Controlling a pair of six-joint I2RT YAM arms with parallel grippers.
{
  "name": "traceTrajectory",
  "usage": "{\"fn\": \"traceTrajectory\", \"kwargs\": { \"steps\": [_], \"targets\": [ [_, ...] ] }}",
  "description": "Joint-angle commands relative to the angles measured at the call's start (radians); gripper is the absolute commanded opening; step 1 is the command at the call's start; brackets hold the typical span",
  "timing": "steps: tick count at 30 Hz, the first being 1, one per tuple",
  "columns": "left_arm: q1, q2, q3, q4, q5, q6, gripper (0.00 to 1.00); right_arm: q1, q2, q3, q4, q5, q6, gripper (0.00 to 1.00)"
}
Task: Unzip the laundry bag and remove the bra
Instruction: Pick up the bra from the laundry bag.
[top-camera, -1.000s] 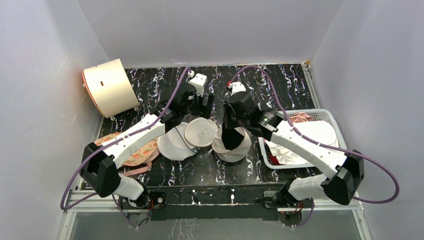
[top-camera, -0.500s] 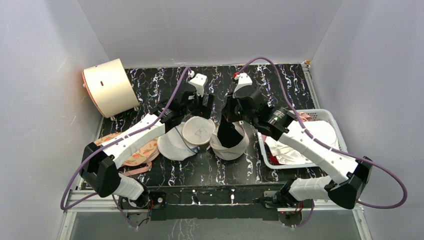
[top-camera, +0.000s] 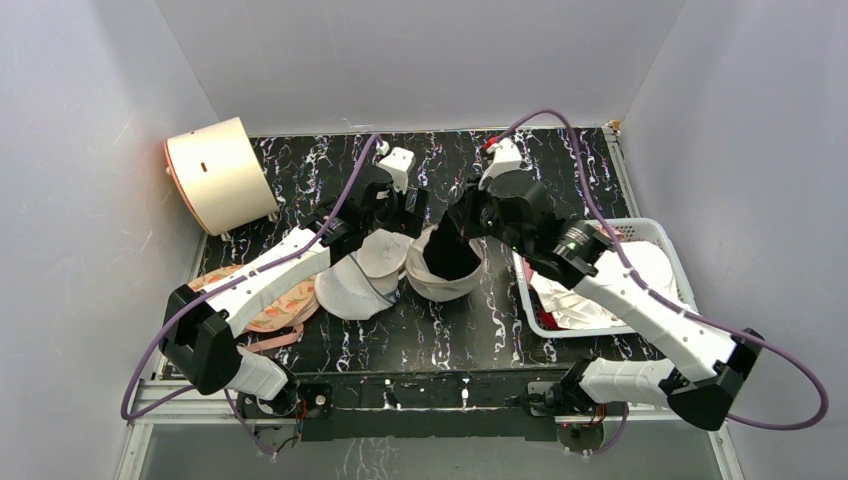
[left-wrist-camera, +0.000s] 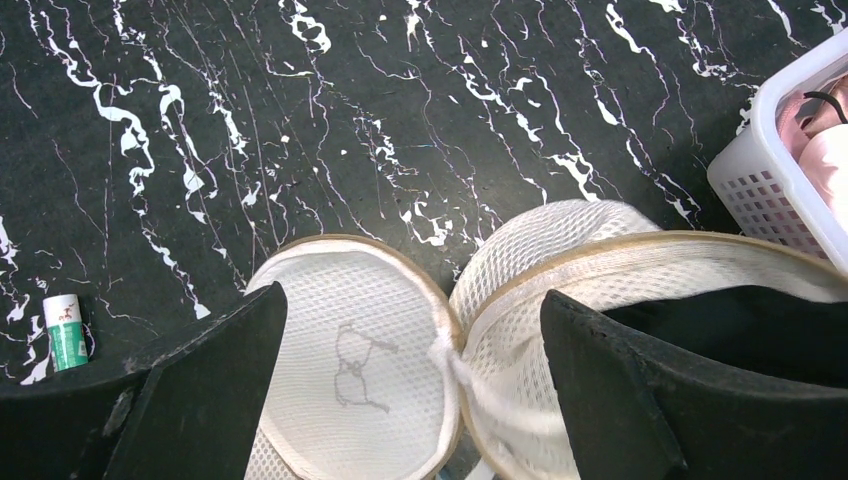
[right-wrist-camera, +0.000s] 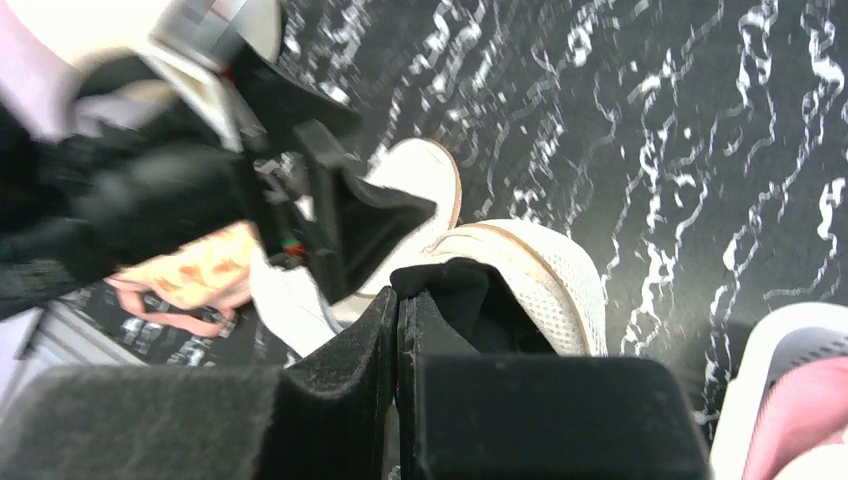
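Top view: fixed, high above and behind both arm bases, facing down and forward over the whole table (top-camera: 300, 170). Left wrist view: close above the tabletop, facing down at a slant between the left fingers (left-wrist-camera: 200, 390) onto the laundry bag (left-wrist-camera: 350, 370). Right wrist view: higher up, blurred, aimed along the right fingers (right-wrist-camera: 340, 390) toward the left arm (right-wrist-camera: 150, 190). Shared by all three: the laundry bag and black marbled tabletop.

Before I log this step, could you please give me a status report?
Left gripper open over laundry bag lid. Right gripper shut on bra, partly inside open bag. White mesh bag alongside, not blocking.
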Motion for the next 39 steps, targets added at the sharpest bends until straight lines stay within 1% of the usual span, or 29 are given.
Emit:
{"fn": "traceTrajectory", "kwargs": {
  "steps": [1, 4, 8, 10, 13, 15, 17, 19, 23, 25, 27, 30, 36, 39],
  "targets": [
    [0.005, -0.021, 0.015, -0.001, 0.009, -0.008, 0.98, -0.001, 0.087, -0.037, 0.015, 0.025, -0.001, 0.0],
    [0.005, -0.021, 0.014, 0.002, 0.009, -0.006, 0.98, -0.001, 0.102, 0.033, -0.019, 0.033, -0.004, 0.0],
    [0.006, -0.023, 0.013, 0.005, 0.015, -0.006, 0.98, -0.001, 0.025, 0.086, 0.036, 0.025, -0.014, 0.0],
    [0.006, -0.023, 0.013, 0.007, 0.015, -0.006, 0.98, -0.001, -0.004, 0.069, 0.07, 0.022, -0.006, 0.0],
    [0.008, -0.024, 0.011, 0.012, 0.018, -0.007, 0.98, -0.003, -0.02, -0.011, 0.111, 0.044, 0.018, 0.0],
    [0.008, -0.025, 0.006, 0.017, 0.021, -0.007, 0.98, -0.01, 0.009, -0.004, 0.077, 0.037, 0.041, 0.0],
    [0.008, -0.026, 0.003, 0.021, 0.023, -0.008, 0.98, -0.01, 0.032, 0.048, 0.032, 0.034, 0.058, 0.0],
    [0.008, -0.027, 0.003, 0.024, 0.024, -0.008, 0.98, -0.01, 0.013, 0.07, 0.059, 0.023, 0.064, 0.0],
    [0.008, -0.036, -0.002, 0.03, 0.029, -0.009, 0.98, -0.01, -0.053, 0.003, 0.165, 0.06, 0.063, 0.0],
    [0.008, -0.038, -0.006, 0.034, 0.03, -0.008, 0.98, -0.013, -0.044, -0.038, 0.159, 0.091, 0.076, 0.0],
    [0.008, -0.039, -0.008, 0.035, 0.029, -0.008, 0.98, -0.018, -0.017, -0.044, 0.131, 0.086, 0.089, 0.0],
    [0.008, -0.036, -0.007, 0.033, 0.029, -0.009, 0.98, -0.018, 0.005, 0.009, 0.114, 0.055, 0.087, 0.0],
    [0.009, -0.041, -0.004, 0.028, 0.023, -0.007, 0.98, -0.018, -0.019, 0.154, 0.113, 0.035, 0.061, 0.0],
    [0.012, -0.042, -0.002, 0.028, 0.023, -0.007, 0.98, -0.018, -0.041, 0.15, 0.13, 0.029, 0.066, 0.0]
  ]
}}
